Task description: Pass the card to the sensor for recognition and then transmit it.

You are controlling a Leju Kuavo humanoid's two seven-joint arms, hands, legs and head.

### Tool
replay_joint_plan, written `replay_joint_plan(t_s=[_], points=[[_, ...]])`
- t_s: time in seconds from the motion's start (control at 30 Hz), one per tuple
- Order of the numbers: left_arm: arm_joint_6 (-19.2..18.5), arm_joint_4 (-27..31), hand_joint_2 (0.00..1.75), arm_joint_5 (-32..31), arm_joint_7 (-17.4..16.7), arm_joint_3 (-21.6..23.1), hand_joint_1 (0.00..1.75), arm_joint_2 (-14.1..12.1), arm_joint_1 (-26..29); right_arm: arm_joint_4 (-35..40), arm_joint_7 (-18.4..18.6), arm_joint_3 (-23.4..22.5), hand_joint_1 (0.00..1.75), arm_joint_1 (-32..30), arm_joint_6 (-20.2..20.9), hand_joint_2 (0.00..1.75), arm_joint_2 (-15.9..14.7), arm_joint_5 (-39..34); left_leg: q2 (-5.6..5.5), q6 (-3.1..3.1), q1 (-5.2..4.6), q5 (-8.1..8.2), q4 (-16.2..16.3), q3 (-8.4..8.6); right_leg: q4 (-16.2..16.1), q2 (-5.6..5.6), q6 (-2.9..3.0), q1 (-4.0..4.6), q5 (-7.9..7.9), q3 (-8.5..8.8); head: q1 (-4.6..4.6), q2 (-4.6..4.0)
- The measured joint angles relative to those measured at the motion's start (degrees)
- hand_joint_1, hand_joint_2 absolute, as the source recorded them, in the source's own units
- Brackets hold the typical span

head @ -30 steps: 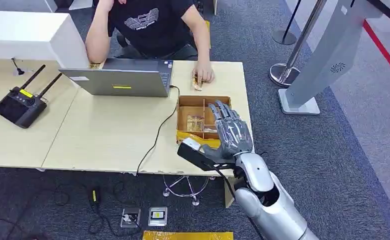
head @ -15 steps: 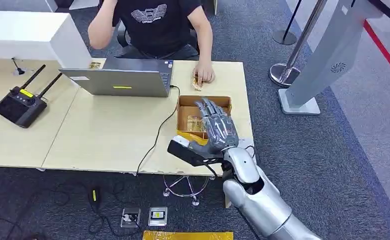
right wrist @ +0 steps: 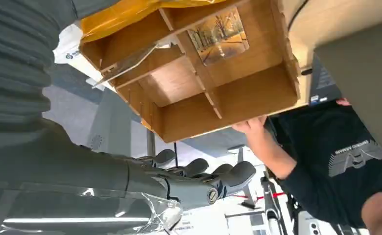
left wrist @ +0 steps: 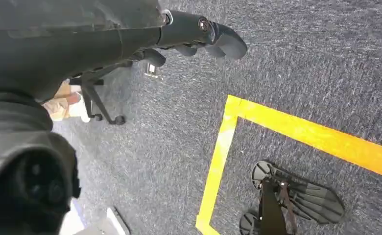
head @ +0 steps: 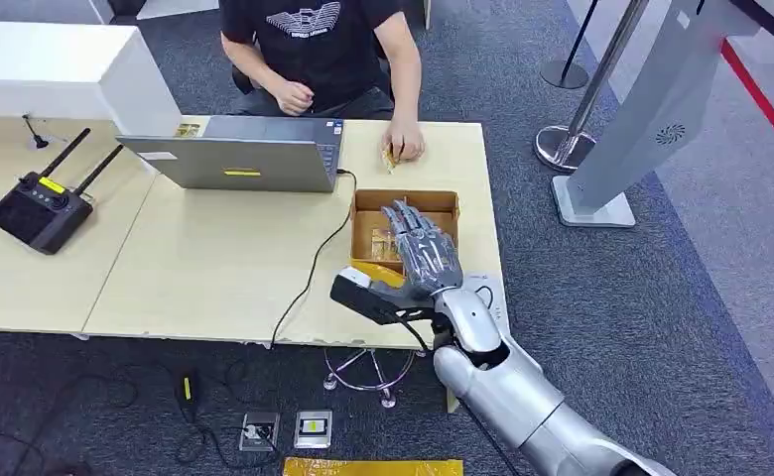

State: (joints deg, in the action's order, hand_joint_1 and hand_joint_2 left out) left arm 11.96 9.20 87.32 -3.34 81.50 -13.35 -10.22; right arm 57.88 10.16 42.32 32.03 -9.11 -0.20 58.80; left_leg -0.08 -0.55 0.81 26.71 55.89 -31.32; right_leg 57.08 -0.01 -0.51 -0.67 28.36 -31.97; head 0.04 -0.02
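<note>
From the head camera I see my right hand (head: 425,260) over the brown wooden box with compartments (head: 447,198) on the tabletop (head: 214,268), fingers spread, holding nothing. A yellow picture card (head: 385,246) lies inside at 9 o'clock from my hand. My left wrist camera shows my left hand (left wrist: 199,34) above the floor; I cannot tell its fingers. My right wrist camera shows the card (right wrist: 218,35) lying in one compartment.

The wooden box (head: 403,201) at the counter (head: 214,268) edge is hung over by the right hand (head: 425,253), fingers spread. Its compartments are walled off by dividers, one apparently occupied by a card (right wrist: 219,35). Beyond it, a person's hand (head: 403,149) rests; beside it stand a laptop (head: 234,159) and a trailing cable (head: 309,273).
</note>
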Motion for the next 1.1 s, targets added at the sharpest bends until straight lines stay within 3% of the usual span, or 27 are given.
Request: replay_joint_plan(t_s=[0.7,0.9,1.1], points=[[-0.63,-0.02,0.0,-0.24,0.11,0.0,0.0,-0.48,0.01,-6.23,0.74,2.58,0.0,1.6,-2.3,1.75,0.28,-4.15,0.0,0.0,0.0,0.0,0.0,0.01,0.0,0.01,0.0,0.0,0.0,-0.01,-0.04,0.0],[-1.88,-0.07,0.0,-0.94,0.79,0.0,0.0,-1.25,0.02,-6.97,4.7,2.65,0.0,0.67,-2.06,1.75,-0.35,-0.1,0.02,0.0,0.0,0.0,0.01,0.02,-0.01,0.02,0.0,0.0,0.0,-0.03,-0.04,0.0],[-2.18,-0.07,0.0,-1.14,0.83,0.0,0.0,-1.6,0.03,-6.97,5.33,1.03,0.0,-0.27,-0.04,1.75,-0.9,3.98,0.02,0.0,0.0,0.0,0.01,0.01,-0.01,0.04,0.0,0.0,0.0,-0.04,-0.04,0.0]])
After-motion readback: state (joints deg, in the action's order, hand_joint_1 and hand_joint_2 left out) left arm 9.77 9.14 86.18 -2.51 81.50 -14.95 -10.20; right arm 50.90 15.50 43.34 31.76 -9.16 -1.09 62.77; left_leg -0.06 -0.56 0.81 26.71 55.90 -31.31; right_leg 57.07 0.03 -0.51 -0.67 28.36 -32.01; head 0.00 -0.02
